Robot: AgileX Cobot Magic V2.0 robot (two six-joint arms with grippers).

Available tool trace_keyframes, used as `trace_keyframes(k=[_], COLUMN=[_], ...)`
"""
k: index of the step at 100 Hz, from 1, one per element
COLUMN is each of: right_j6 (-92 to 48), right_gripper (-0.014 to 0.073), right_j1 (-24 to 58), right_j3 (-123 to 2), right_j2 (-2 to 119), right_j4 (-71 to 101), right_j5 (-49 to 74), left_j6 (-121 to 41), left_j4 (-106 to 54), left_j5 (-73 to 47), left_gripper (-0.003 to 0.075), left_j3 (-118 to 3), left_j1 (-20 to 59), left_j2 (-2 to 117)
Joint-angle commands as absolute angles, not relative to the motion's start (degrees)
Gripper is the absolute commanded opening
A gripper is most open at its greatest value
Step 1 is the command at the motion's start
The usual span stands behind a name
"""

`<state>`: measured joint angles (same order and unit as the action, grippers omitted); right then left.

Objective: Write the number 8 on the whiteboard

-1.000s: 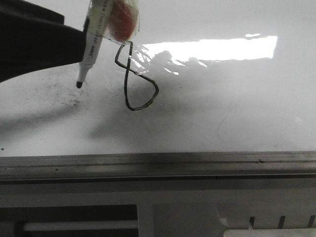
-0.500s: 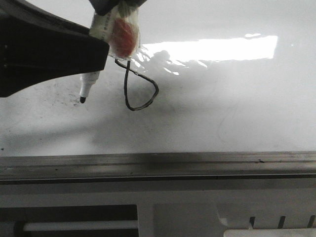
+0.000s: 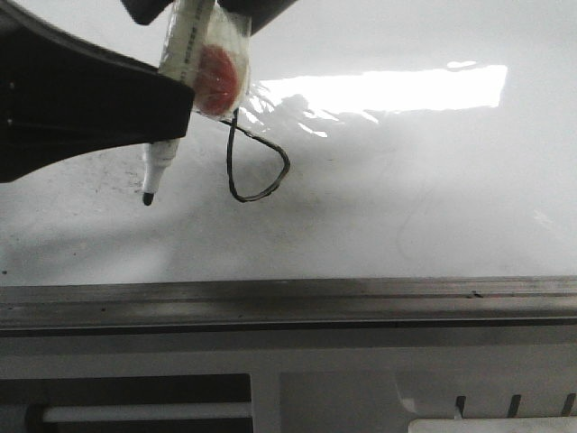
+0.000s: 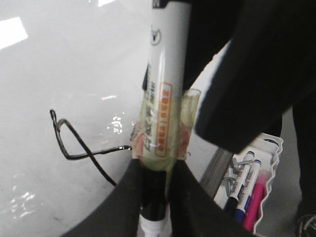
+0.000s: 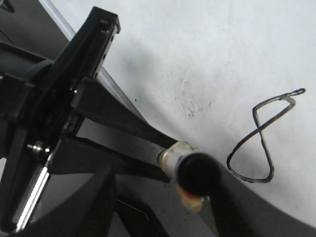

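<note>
Grey metal edge rail [image 3: 288, 302] runs across the near side of the whiteboard [image 3: 424, 198], with a grey slotted panel [image 3: 361, 397] closer still; beyond the rail the glossy white surface carries faint dark specks [image 3: 117, 176] on the left and a bright wrinkled glare patch [image 3: 388, 90] farther back. On the board, left of centre, lies the number 8 [image 3: 255, 162], a thin black line whose teardrop lower loop is plain while its upper part is hidden behind tape in the front view; the right wrist view shows the whole slanted figure. Just left of it the marker pen [image 3: 167, 117] hangs tip-down, its black tip close above the board, clenched between the fingers of the left end effector [image 4: 155, 197]; clear tape with a red patch [image 3: 219, 72] wraps its barrel. The right end effector [image 5: 153, 207] shows only dark blurred edges; I cannot tell its state. A tray of markers [image 4: 249, 190] sits beside the board.
</note>
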<state>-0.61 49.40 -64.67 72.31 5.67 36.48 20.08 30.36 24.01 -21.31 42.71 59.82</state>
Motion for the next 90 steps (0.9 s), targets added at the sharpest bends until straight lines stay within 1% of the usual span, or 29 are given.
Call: trace_keyframes(k=[1,15,24,31,54,90], right_j6=[-1.0,-1.0,-1.0,-1.0,-1.0,-1.0], right_gripper=[0.0416,0.0416,0.0416,0.0416,0.0416,0.0416], right_j1=[49.4,49.4,49.4,49.4,49.4,49.4], right_j3=[-66.3,-66.3,-66.3,-66.3,-66.3,-66.3], right_j2=[71.0,71.0,71.0,71.0,71.0,71.0], right_j4=[5.9,5.9,5.9,5.9,5.9,6.1], right_j5=[33.7,35.4,36.3,36.4,36.4,36.8], left_j6=[23.4,23.6,23.6,23.6,23.6,23.6], left_j4=[26.0,16.3,5.7,1.8,-6.5,-6.6], left_j5=[24.8,16.7,6.6,1.7,2.2,5.4], left_gripper=[-0.002,-0.002,-0.002,-0.002,-0.002,-0.0013], left_j3=[-23.4,-24.2,-26.1,-27.4,-27.8,-27.8], left_j1=[43.1,42.9,42.9,42.6,40.8,39.3], left_j2=[58.3,56.3,55.7,55.7,57.0,58.5])
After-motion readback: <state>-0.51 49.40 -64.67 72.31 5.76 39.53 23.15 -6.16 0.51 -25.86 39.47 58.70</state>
